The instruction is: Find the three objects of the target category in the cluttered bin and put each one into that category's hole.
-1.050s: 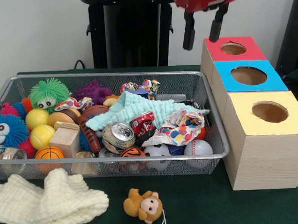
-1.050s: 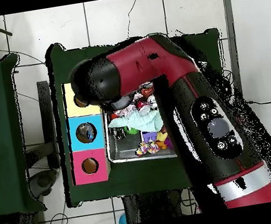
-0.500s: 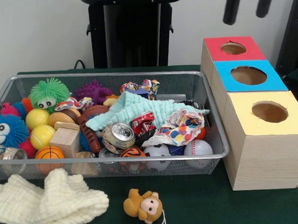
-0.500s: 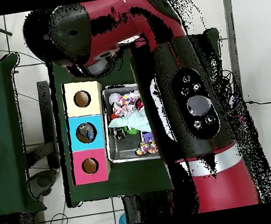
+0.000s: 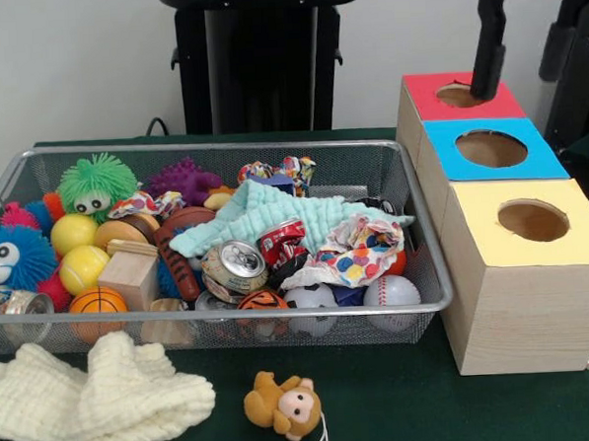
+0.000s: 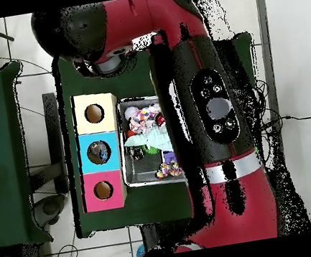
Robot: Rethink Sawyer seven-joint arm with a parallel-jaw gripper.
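Green cloth covers the table (image 5: 403, 412), where the wire bin (image 5: 231, 328) of toys, balls and cans sits left of the red, blue and yellow hole box (image 5: 506, 298). My gripper (image 5: 523, 55) hangs empty, fingers apart, high up by the yellow box's front end. Half a second ago it was higher, showing only fingertips.

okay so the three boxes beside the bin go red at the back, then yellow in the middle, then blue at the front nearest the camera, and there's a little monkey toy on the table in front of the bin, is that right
Not quite. In the front view the middle box is blue and the front box is yellow; you swapped them. The red box is at the back, and the monkey toy lies on the table in front of the bin, as you said.
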